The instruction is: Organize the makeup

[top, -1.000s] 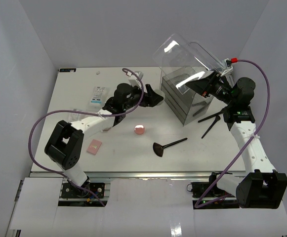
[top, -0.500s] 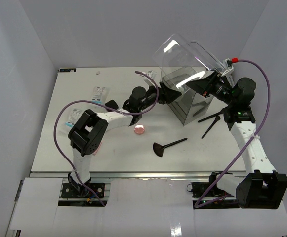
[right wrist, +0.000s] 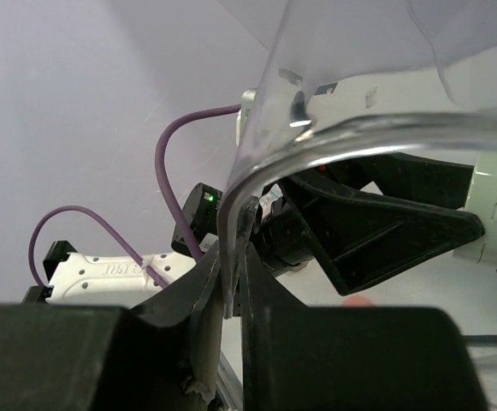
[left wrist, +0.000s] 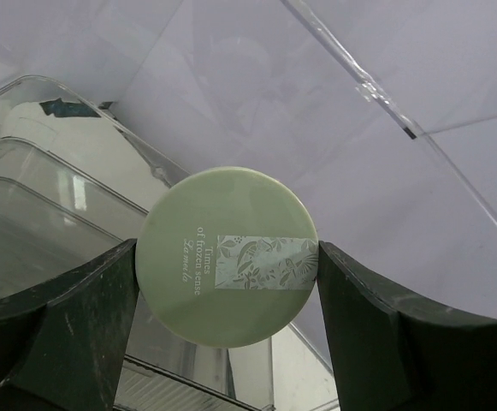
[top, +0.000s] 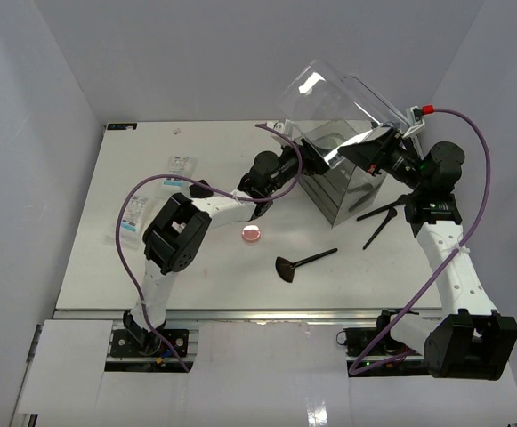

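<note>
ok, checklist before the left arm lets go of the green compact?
1. green compact gripped in left end effector: ok.
2. lid of clear box raised, right end effector shut on its rim: ok.
3. Compact above the box's opening: cannot tell.
4. Left end effector apart from the lid: cannot tell.
5. All makeup stowed: not ok; pink compact, fan brush, thin brushes and packets lie on the table.
</note>
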